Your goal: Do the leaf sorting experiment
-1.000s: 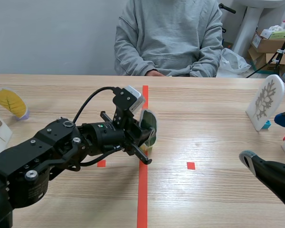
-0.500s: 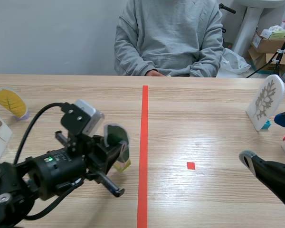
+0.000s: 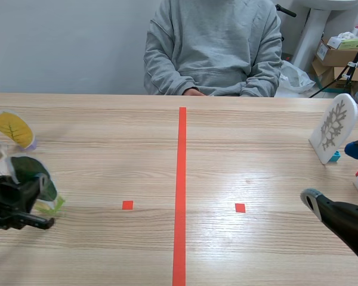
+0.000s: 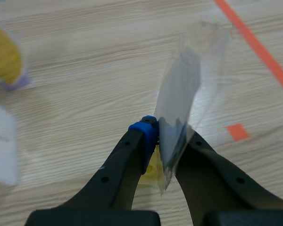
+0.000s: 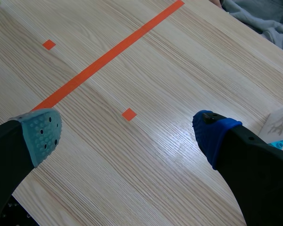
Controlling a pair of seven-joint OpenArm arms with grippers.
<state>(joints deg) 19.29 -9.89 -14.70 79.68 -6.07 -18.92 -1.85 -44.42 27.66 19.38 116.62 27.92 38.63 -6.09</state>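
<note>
- Left tool (image 4: 169, 139) clenched on a laminated green leaf card (image 4: 179, 94), upright over the counter's (image 3: 227, 155) left end, near a yellow leaf card (image 3: 12, 128).
- The card looks light, thin and slick, probably best pinched low, by its base.
- The left wrist view shows the pinch, which the scene view blurs.
- Right tool (image 5: 125, 133) spread wide, empty.

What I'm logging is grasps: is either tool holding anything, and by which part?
The left tool pinches the laminated leaf card near its lower end. The right tool is open, holding nothing.
</note>
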